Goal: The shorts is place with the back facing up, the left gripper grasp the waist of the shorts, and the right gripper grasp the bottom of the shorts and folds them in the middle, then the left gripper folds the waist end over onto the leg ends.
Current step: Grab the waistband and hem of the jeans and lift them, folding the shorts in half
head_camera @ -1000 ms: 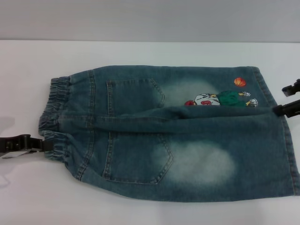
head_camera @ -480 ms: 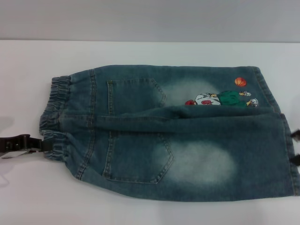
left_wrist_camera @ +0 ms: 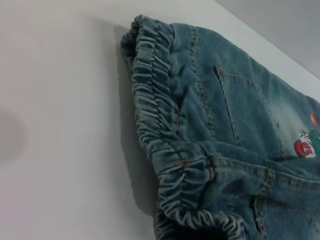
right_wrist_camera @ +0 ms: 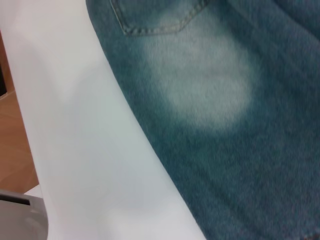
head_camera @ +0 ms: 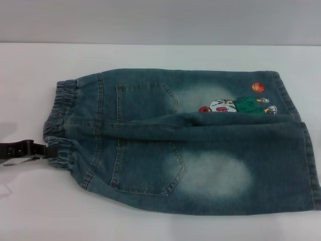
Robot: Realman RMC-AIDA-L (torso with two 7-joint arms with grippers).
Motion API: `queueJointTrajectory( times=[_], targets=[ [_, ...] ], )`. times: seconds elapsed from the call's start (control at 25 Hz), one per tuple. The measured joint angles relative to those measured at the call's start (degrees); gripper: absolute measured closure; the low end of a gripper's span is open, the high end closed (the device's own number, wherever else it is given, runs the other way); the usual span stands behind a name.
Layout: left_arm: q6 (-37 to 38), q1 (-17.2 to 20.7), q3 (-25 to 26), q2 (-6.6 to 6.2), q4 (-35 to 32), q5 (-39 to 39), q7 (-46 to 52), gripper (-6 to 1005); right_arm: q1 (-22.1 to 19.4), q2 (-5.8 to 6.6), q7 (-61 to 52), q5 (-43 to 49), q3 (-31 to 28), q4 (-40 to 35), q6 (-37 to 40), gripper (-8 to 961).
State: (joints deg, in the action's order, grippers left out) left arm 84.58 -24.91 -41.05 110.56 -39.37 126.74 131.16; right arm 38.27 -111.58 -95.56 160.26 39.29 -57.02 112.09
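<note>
Gone from the hem side of the shorts (head_camera: pixel 185 143) is the right gripper; we no longer see it. Our left gripper (head_camera: pixel 44 150) sits at the elastic waist, apparently pinching it, though we cannot tell for sure. We judge the denim heavy, limp, unslippery; we grab waistband and hems (head_camera: pixel 306 150).

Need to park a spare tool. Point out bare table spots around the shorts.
Bare table lies behind the shorts and in front of them. At the waistband, the left gripper crowds it.
</note>
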Motion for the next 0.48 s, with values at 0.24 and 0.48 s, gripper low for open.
queueJointTrajectory(
  times=[0.24,0.48],
  targets=[
    [-0.1,-0.2,-0.5,-0.11,0.0,0.0,0.2,957,-0.8,-0.05,0.0,2.4,-0.2,0.1,0.2,217],
    [-0.5,-0.5,-0.7,-0.18,0.1,0.0,0.3,957,-0.9,-0.12,-0.1,4.5,0.0,1.3,0.2,217]
  ],
)
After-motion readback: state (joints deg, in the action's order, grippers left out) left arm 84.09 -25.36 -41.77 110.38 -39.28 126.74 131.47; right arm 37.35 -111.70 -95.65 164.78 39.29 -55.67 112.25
